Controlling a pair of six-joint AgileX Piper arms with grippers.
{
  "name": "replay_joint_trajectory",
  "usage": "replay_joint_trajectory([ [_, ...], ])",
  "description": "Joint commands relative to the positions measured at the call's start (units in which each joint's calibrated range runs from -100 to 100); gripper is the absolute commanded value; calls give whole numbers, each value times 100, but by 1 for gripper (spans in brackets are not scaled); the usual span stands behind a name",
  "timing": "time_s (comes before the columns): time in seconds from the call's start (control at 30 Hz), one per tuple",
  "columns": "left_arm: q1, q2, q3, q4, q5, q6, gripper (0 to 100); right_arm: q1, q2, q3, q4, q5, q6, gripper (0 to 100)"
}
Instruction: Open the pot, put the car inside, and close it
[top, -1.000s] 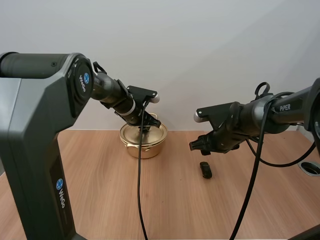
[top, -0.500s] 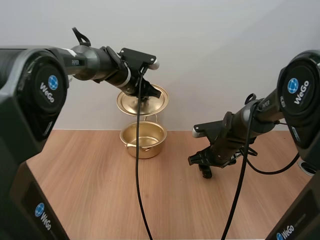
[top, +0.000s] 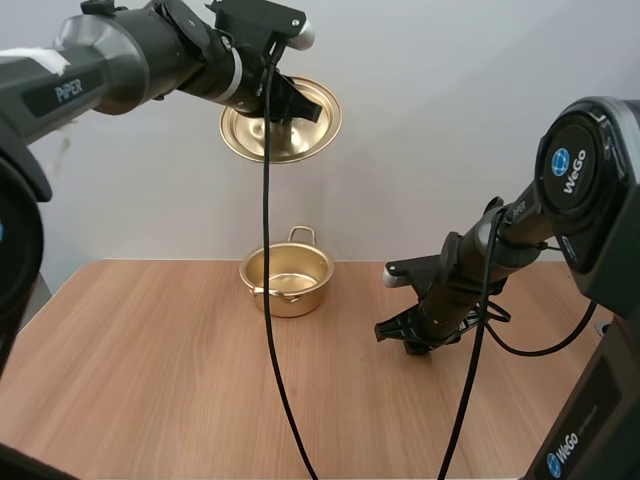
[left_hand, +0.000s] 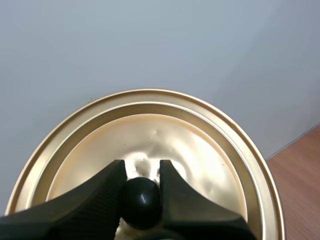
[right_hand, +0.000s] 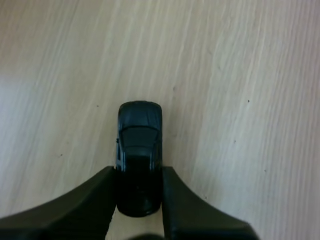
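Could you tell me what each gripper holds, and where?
Left gripper: round gold metal lid, by its black knob. Right gripper: small black toy car, by its sides.

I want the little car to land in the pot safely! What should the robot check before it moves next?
1. The lid is high above the pot: ok.
2. Its knob is pinched in the left gripper: ok.
3. The pot is open with nothing inside: ok.
4. The car is pinched in the right gripper: ok.
5. The car is lifted off the table: not yet.
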Motion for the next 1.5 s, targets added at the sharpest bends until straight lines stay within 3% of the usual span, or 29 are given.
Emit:
replay_joint_trajectory([
  [0.0,-4,-100,1,3,-11,-6,0,-1,-9,-9,4,-104,-4,0],
  [0.13,5,-335,1,3,7,-54,0,-1,-50,-258,-6,125,-4,0],
  [0.3,21,-649,-139,-9,-27,-174,0,23,-381,-1224,70,737,-25,0],
  [0.53,98,-895,-636,-50,259,-675,0,624,-320,-2440,769,1016,-729,0],
  [0.73,114,-1043,-998,-196,1288,-679,0,1180,499,-3523,758,1078,-778,0],
  [0.9,124,-1135,-1244,-196,1587,-679,0,1371,1439,-4082,749,1372,-792,0],
  [1.13,360,-1145,-1304,-196,1712,-679,0,1397,2081,-4248,778,1284,-792,0],
  [1.17,372,-1145,-1304,-206,1712,-679,0,1397,2081,-4248,778,1157,-792,10],
  [1.3,371,-1145,-1304,-234,1767,-679,0,1397,2080,-4248,778,1079,-792,75],
  [1.33,371,-1145,-1304,-234,1783,-679,0,1397,2080,-4248,778,1079,-792,80],
  [1.37,371,-1145,-1304,-234,1783,-679,0,1397,2080,-4248,790,1065,-792,77],
  [1.47,371,-1145,-1304,-234,1783,-679,0,1397,2066,-4248,789,1110,-774,59],
])
